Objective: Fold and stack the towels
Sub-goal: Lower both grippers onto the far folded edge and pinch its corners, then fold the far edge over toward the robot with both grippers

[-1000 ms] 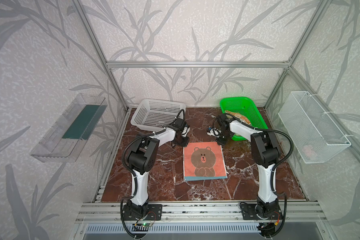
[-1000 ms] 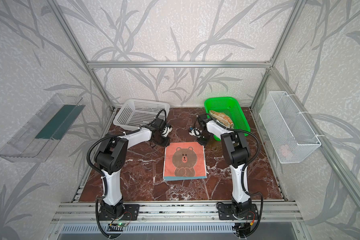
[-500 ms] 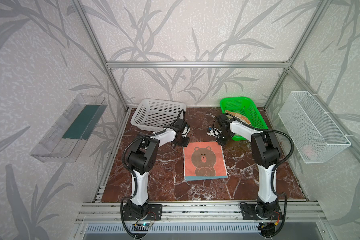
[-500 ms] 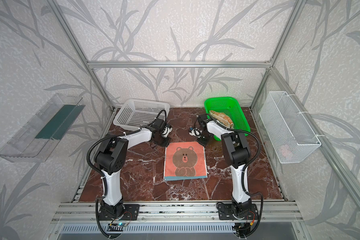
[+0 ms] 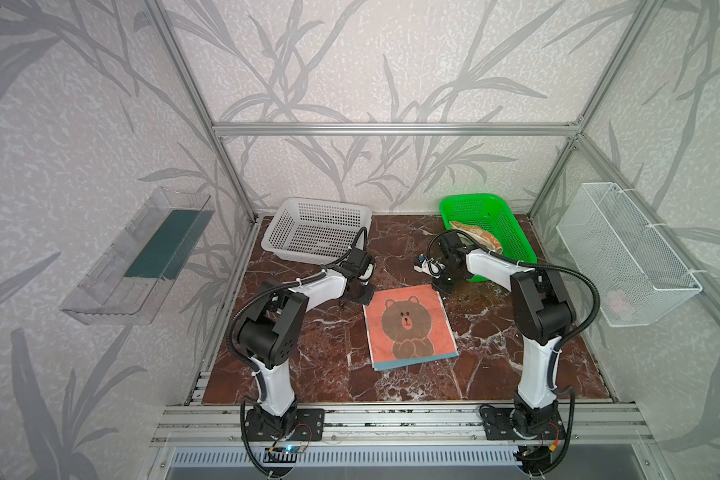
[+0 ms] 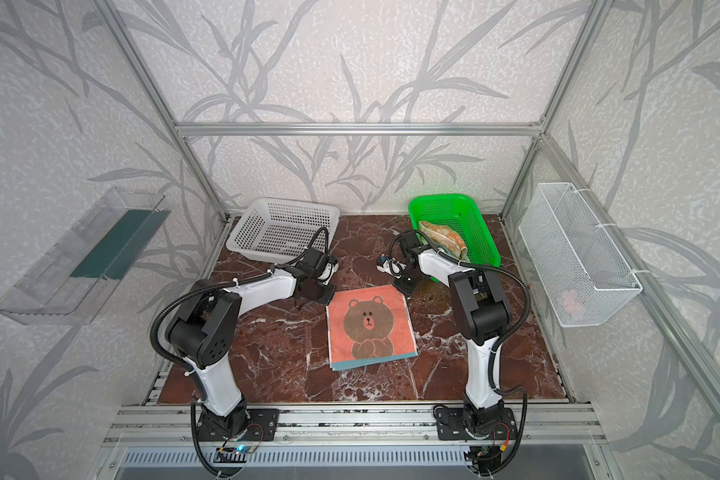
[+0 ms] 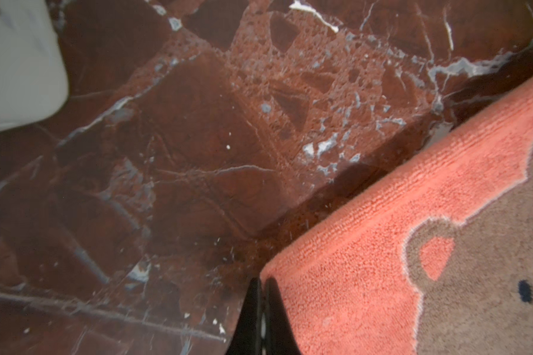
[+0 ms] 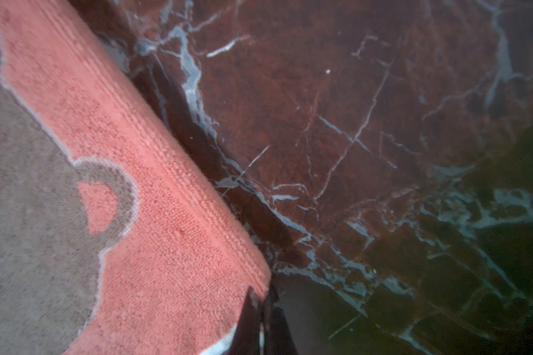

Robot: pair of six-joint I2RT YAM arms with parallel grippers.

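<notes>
A salmon-pink towel with a brown bear lies flat in the middle of the marble table. A light-blue strip shows under its near edge. My left gripper sits at the towel's far left corner, fingers pressed together on the corner's tip. At the far right corner my right gripper is shut the same way, with the pink corner running in between its fingers. An orange towel lies crumpled in the green basket.
A white perforated basket stands at the back left, just behind my left arm. A wire basket hangs on the right wall and a clear tray on the left wall. Aluminium frame posts stand at the corners.
Both grippers have closed at the pink towel's two far corners. The arms have scarcely moved and the towel has turned a little.
</notes>
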